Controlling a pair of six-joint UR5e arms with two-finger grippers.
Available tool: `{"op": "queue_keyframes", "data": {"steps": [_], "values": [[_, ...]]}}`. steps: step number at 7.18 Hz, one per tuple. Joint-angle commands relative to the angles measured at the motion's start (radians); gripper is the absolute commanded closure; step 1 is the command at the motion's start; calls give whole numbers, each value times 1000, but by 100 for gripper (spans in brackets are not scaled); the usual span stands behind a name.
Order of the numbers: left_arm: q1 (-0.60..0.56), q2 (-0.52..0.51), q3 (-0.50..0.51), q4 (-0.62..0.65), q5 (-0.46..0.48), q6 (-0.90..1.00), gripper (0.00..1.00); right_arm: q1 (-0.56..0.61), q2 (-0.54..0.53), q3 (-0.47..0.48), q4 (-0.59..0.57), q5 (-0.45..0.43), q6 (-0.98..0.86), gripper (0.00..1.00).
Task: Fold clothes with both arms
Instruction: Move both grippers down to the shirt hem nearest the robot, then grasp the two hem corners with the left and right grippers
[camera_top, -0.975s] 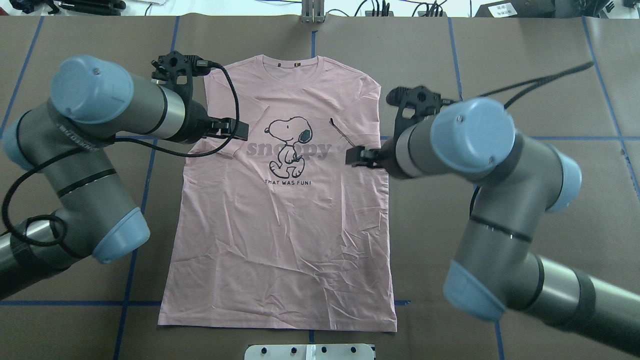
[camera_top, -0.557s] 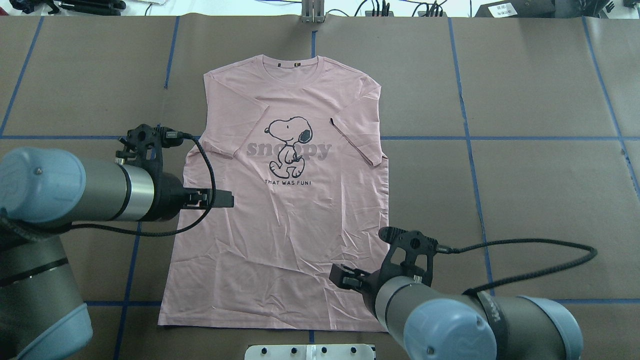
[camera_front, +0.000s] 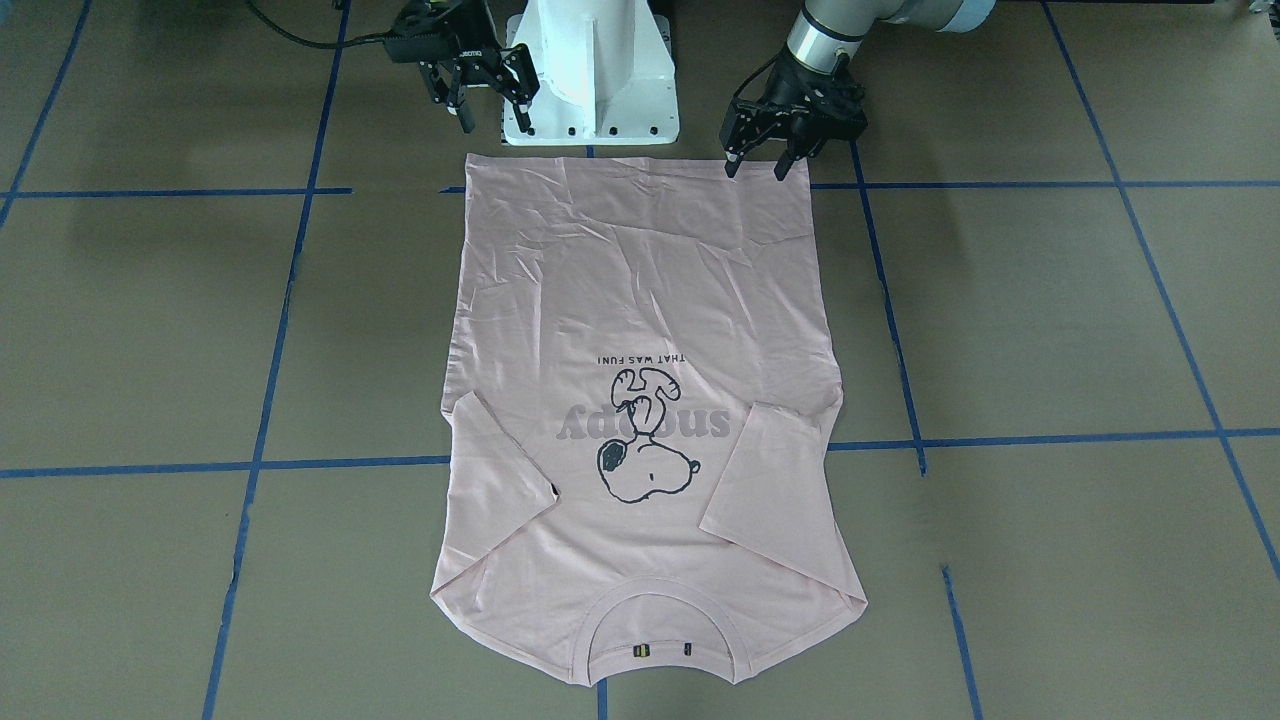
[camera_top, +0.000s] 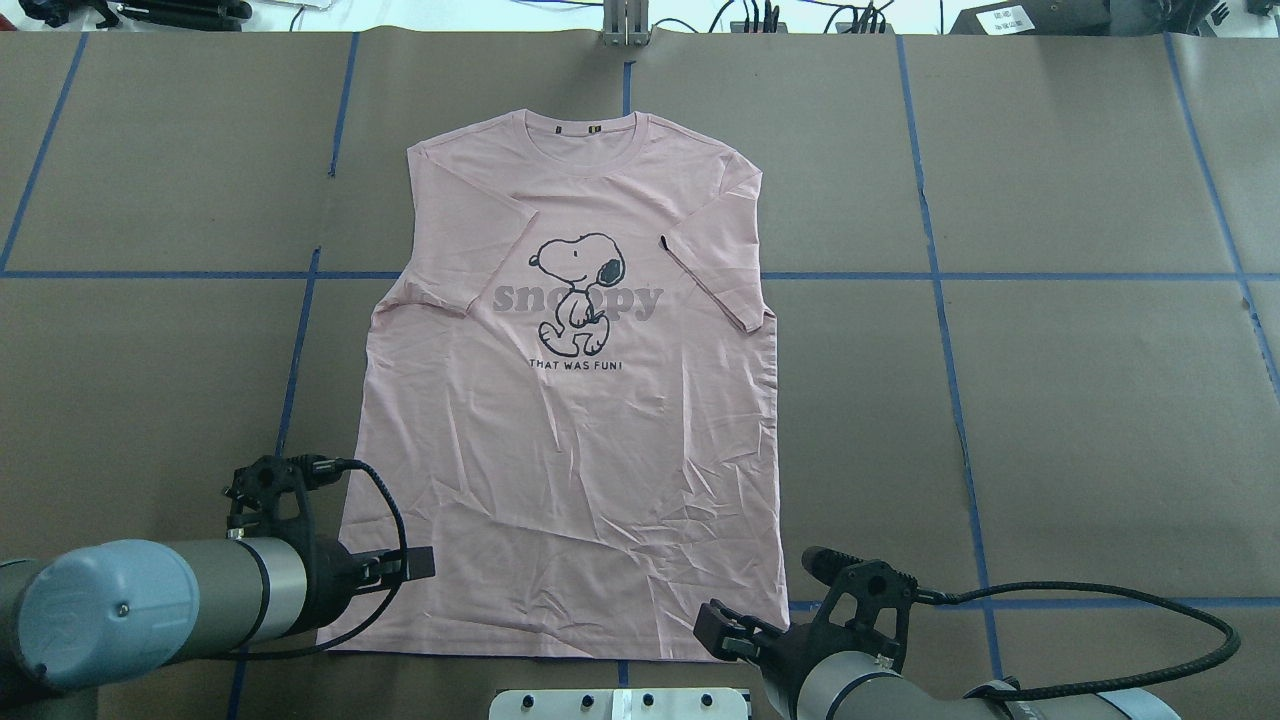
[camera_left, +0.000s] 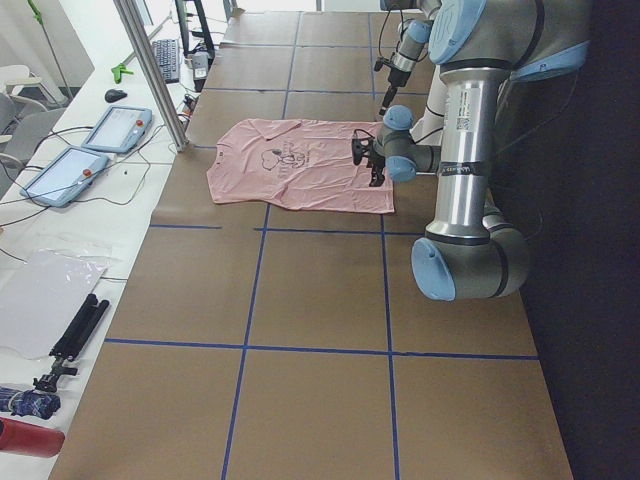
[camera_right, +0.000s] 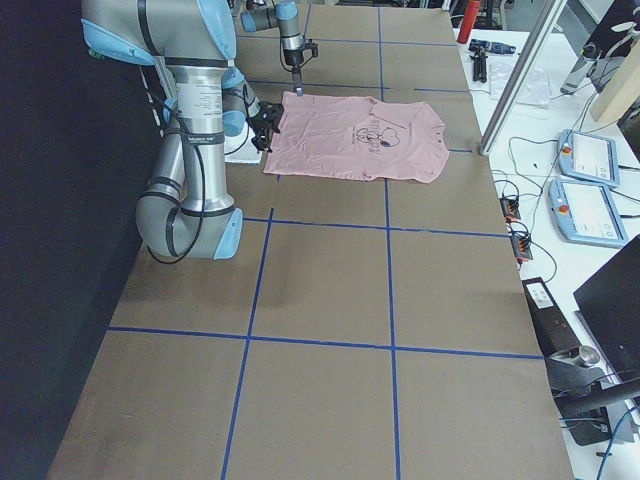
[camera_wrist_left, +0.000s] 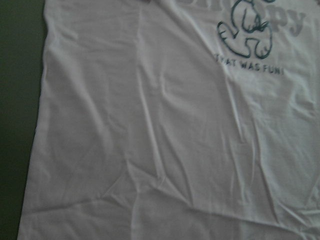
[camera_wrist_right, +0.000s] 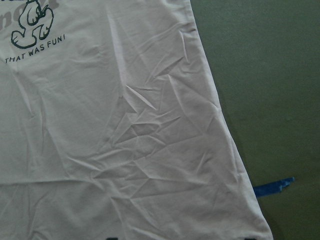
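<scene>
even bright overhead light, soft shadows; both wrist views dim and slightly blurred.

Bare table (camera_front: 1000, 320) lay open on both sides of the T-shirt (camera_front: 640, 290), but the pedestal base (camera_front: 595, 70) stood just beyond its hem, between the left gripper (camera_front: 756, 170) and the right gripper (camera_front: 494, 121).

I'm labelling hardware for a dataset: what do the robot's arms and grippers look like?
The left arm and right arm are grey metallic tubes with light blue joint caps. A black cable loops to each wrist. The left gripper and right gripper are black and two-fingered.
</scene>
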Motion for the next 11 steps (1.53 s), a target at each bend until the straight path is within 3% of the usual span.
{"op": "queue_keyframes", "data": {"steps": [1,5,9,10,11], "values": [[74,77,1,-8,19,-54,37,-7,-18,-4,18,-5,0,12],[111,103,6,-8,30,-89,45,-14,-24,-4,18,-21,0,11],[111,132,13,-8,30,-88,45,-17,-24,-5,18,-26,1,11],[111,132,15,-8,30,-88,48,-17,-24,-4,18,-28,1,11],[111,132,18,-8,30,-88,62,-17,-24,-4,18,-32,0,11]]}}
